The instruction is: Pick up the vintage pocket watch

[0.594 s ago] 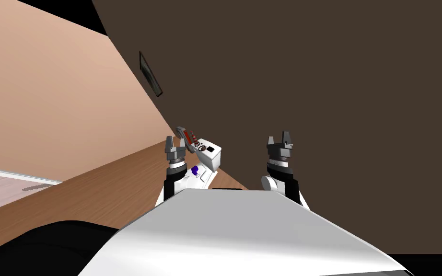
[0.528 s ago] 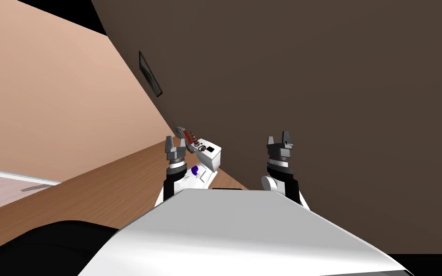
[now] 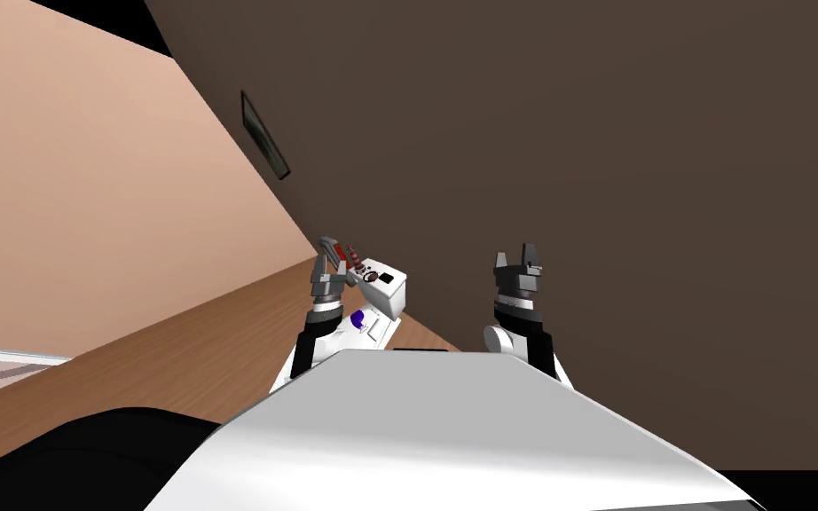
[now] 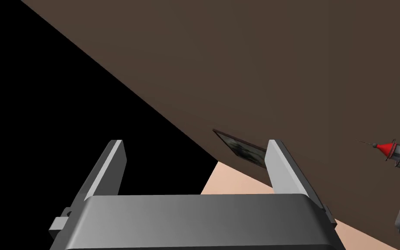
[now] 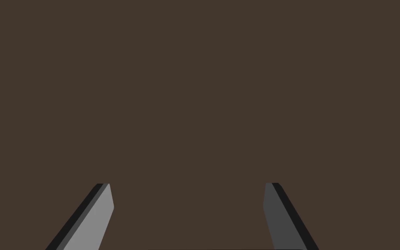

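Left end effector [image 3: 326, 264] is hovering at frame centre with its fingers standing apart, just beside a white box [image 3: 391, 303]. The pocket watch [image 3: 370, 277], showing as a small round ring, is lying on that box, beside a black square [image 3: 387, 278] and near a red-and-grey rocket model [image 3: 354, 257]. Right end effector [image 3: 515, 257] is standing right of centre, fingers apart, facing the dark brown wall [image 3: 576, 133].

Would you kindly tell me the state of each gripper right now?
Left gripper: open, holding nothing.
Right gripper: open, holding nothing.
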Robot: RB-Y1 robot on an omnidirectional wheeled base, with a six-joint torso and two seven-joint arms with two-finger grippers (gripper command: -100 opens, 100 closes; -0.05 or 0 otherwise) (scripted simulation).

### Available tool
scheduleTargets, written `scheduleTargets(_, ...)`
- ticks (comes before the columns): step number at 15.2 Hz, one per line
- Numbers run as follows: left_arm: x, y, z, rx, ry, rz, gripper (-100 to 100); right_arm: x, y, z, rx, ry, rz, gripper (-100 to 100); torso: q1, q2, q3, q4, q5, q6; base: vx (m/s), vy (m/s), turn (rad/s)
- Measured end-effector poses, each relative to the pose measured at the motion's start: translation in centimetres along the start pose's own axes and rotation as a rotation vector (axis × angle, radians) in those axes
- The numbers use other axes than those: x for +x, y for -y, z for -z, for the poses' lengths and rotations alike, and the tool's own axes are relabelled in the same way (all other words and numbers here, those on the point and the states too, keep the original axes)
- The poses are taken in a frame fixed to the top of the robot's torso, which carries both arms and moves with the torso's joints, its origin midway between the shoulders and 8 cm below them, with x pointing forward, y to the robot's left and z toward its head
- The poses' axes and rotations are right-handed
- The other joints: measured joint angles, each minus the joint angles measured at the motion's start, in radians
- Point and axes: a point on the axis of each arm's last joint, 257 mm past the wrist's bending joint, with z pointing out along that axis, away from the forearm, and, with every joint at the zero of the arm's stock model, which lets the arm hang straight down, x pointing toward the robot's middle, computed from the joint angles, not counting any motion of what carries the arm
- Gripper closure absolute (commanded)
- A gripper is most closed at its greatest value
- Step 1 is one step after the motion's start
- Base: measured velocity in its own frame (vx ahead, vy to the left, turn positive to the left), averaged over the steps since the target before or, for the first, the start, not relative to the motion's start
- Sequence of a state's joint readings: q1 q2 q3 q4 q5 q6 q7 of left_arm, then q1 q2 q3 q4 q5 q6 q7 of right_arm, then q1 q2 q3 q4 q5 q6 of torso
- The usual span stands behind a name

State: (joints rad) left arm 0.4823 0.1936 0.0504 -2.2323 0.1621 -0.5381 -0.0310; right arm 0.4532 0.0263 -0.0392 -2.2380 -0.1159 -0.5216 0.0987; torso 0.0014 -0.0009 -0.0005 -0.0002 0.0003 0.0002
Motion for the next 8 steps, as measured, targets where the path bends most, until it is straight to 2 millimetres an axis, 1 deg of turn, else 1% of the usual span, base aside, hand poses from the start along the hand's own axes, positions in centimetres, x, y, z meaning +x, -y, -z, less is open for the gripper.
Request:
scheduleTargets(5, 0.0, -2.3, 0.7, -0.091, -0.054, 0.013, -100, 0.0, 0.0, 0.0, 0.000, 0.000, 0.000, 0, 0.000, 0.000, 0.000, 0.000, 0.000, 0.000, 0.016, 0.015, -0.121)
scheduleTargets(6, 0.0, -3.0, 1.0, -0.115, -0.065, 0.017, -100, 0.0, 0.0, 0.0, 0.000, 0.000, 0.000, 0, 0.000, -0.001, 0.000, 0.000, 0.000, 0.000, 0.019, 0.017, -0.119)
scheduleTargets(8, -0.1, -3.8, 1.2, -0.147, -0.087, 0.018, -100, 0.0, 0.0, 0.0, 0.000, 0.000, 0.000, 0, 0.000, 0.000, 0.000, 0.000, 0.000, 0.000, 0.012, 0.011, -0.057)
